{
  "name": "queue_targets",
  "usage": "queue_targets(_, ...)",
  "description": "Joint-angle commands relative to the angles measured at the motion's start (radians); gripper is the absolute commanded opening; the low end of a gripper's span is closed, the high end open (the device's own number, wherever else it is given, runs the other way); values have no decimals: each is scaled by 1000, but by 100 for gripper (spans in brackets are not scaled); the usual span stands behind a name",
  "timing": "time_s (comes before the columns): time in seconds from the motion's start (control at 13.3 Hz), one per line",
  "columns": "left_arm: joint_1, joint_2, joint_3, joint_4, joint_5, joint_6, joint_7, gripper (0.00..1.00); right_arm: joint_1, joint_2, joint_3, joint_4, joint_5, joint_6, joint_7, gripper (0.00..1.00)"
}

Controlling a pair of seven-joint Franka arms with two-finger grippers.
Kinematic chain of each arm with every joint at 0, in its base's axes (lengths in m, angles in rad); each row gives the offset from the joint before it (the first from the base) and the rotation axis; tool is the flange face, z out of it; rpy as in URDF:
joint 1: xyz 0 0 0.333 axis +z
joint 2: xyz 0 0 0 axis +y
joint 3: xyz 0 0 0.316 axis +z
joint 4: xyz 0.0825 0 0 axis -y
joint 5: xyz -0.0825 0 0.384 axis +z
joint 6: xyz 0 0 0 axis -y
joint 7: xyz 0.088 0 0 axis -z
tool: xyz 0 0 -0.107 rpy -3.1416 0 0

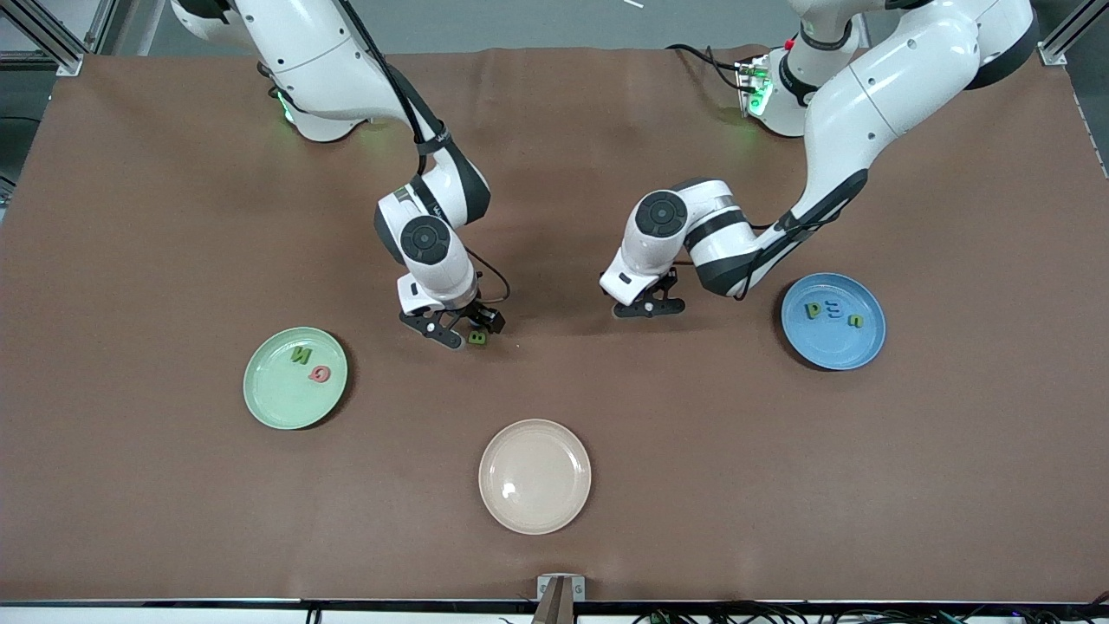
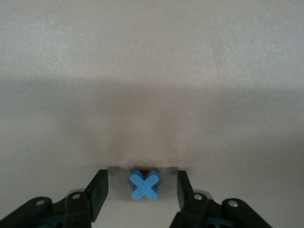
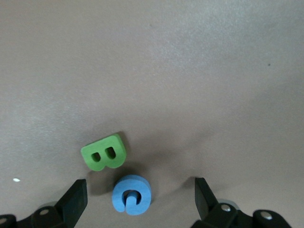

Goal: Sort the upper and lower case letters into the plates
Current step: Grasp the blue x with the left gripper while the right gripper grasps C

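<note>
A mint green plate [image 1: 279, 400] toward the right arm's end holds a green N [image 1: 300, 354] and a red G [image 1: 320, 373]. The sky blue plate [image 1: 839, 348] toward the left arm's end holds three small letters [image 1: 832, 312]. My left gripper [image 1: 648, 305] is low over the table; its fingers [image 2: 99, 187] stand on either side of a blue x [image 2: 143, 184] with a gap on each side. My right gripper [image 1: 450, 328] is open around a blue round letter [image 3: 131, 194], with a green B [image 3: 104, 152] [image 1: 476, 337] just beside it.
A cream-beige plate [image 1: 535, 476] with nothing in it lies near the table's front edge, nearer to the front camera than both grippers. Brown mat [image 1: 780, 485] covers the table.
</note>
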Motion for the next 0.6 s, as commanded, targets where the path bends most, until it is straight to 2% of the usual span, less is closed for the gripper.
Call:
queue_targets(0.0, -11, 12, 8, 13, -14, 8, 9, 55, 4, -31, 4, -42, 13, 17, 15, 100)
queue_targets(0.53, -19, 13, 8, 13, -14, 8, -5, 23, 44, -28, 3, -37, 10, 17, 57, 94)
